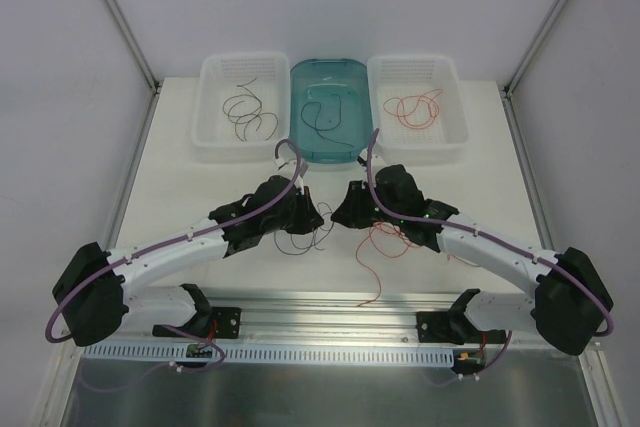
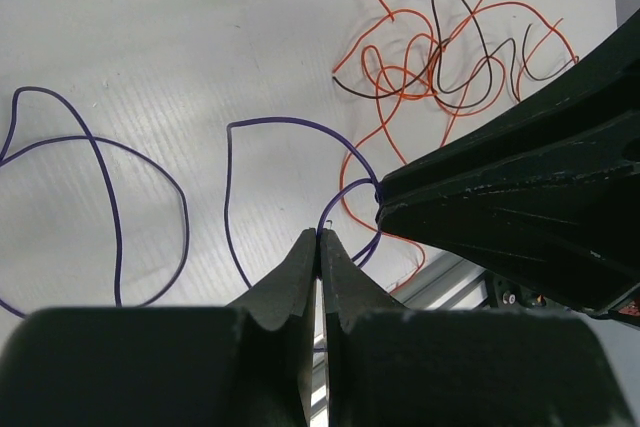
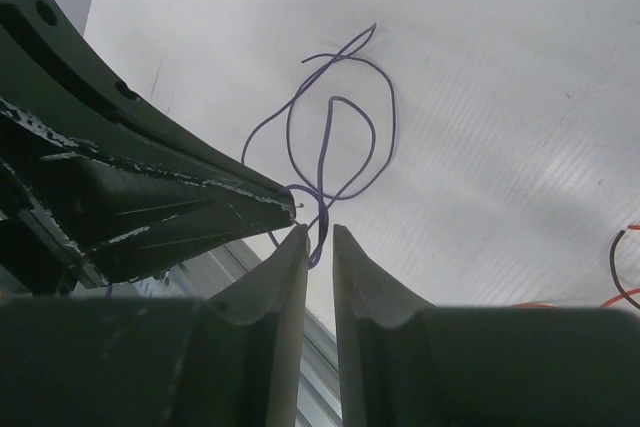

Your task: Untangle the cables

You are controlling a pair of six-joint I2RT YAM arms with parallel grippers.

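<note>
The left gripper is pressing its fingers fully together and appears to be pinching a thin blue-violet curly cable at the very tips. The right gripper is meeting it tip to tip over the middle of the white table. Its fingers are standing narrowly apart, with a loop of the same cable passing through the gap, seemingly unclamped. From that shared point the cable's loose coils are spreading leftward on the left arm's side, running away from the right fingers. A tangle of red-orange and dark brown wires is lying to the right, under the right arm. One orange strand is passing close by the loop, and I cannot tell whether it is caught.
</note>
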